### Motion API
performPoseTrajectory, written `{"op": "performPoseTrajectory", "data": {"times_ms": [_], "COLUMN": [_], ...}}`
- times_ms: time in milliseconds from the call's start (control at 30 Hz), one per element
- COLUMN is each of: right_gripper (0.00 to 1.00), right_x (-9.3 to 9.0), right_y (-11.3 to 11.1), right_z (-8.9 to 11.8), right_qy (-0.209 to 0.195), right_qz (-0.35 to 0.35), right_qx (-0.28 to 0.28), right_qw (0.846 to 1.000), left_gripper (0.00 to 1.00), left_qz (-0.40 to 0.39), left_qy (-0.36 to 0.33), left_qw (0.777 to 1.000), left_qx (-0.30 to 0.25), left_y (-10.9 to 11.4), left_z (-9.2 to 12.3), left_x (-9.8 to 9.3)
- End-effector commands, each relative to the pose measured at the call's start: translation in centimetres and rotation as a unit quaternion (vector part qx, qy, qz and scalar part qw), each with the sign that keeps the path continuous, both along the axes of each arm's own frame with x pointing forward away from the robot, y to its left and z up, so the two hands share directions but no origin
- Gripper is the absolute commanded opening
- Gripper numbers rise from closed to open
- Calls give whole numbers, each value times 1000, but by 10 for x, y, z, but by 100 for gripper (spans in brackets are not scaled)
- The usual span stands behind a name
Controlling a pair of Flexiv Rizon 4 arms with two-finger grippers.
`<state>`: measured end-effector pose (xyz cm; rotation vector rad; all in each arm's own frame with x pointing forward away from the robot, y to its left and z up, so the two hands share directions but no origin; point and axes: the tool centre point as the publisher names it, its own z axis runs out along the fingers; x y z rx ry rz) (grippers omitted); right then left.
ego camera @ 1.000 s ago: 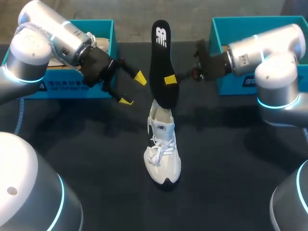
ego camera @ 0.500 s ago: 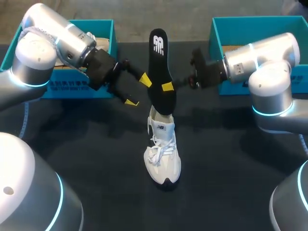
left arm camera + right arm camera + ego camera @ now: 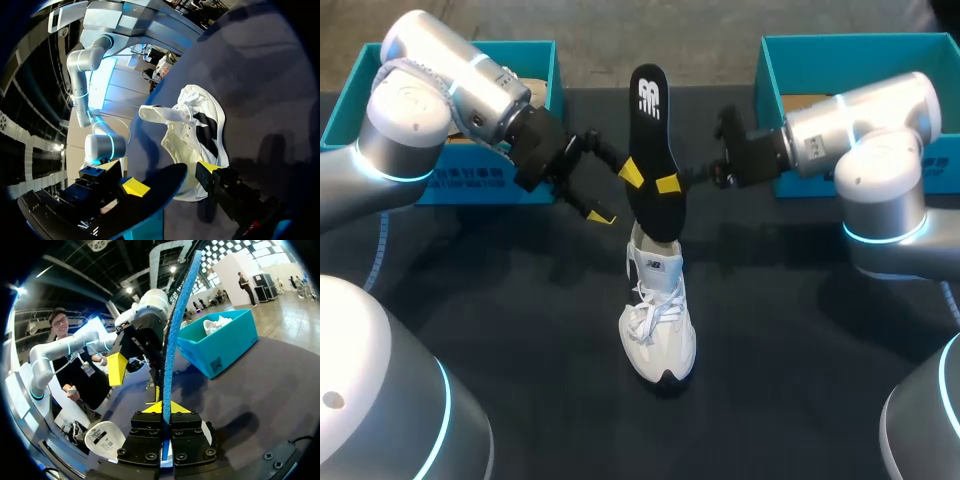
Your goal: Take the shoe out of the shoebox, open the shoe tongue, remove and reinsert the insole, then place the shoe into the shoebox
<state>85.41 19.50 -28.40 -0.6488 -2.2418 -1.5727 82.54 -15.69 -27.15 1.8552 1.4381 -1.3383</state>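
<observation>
A black insole (image 3: 650, 140) stands upright above the white shoe (image 3: 658, 320), its lower end at the shoe's collar. My right gripper (image 3: 668, 185) is shut on the insole's right edge; in the right wrist view the insole (image 3: 175, 330) rises edge-on from between the closed yellow tips of the right gripper (image 3: 162, 407). My left gripper (image 3: 618, 195) is open just left of the insole, its upper tip at the insole's edge. In the left wrist view the insole (image 3: 155, 192) lies between the spread fingers of the left gripper (image 3: 171, 177), with the shoe (image 3: 192, 135) beyond.
A teal shoebox (image 3: 470, 180) stands at the back left behind my left arm. A second teal shoebox (image 3: 775, 70) stands at the back right behind my right arm. Dark tabletop surrounds the shoe.
My left gripper has moved right, up to the insole's left edge. The right gripper has shifted the insole slightly left and lower over the shoe.
</observation>
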Motion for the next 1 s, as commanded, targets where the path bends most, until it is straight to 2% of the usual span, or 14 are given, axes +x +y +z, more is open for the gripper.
{"op": "performPoseTrajectory", "data": {"times_ms": [33, 1000], "right_gripper": [0, 0], "right_x": [0, -9], "right_y": [6, 11], "right_z": [-6, -26], "right_qy": [-1, 16], "right_qz": [-2, -12], "right_qx": [6, 32], "right_qw": [1000, 999], "left_gripper": [100, 100], "left_qz": [3, 0], "left_qy": [-1, 6], "left_qw": [1000, 1000], "left_qx": [-2, -2], "left_y": [2, 4], "left_z": [1, 0], "left_x": [-1, -12]}}
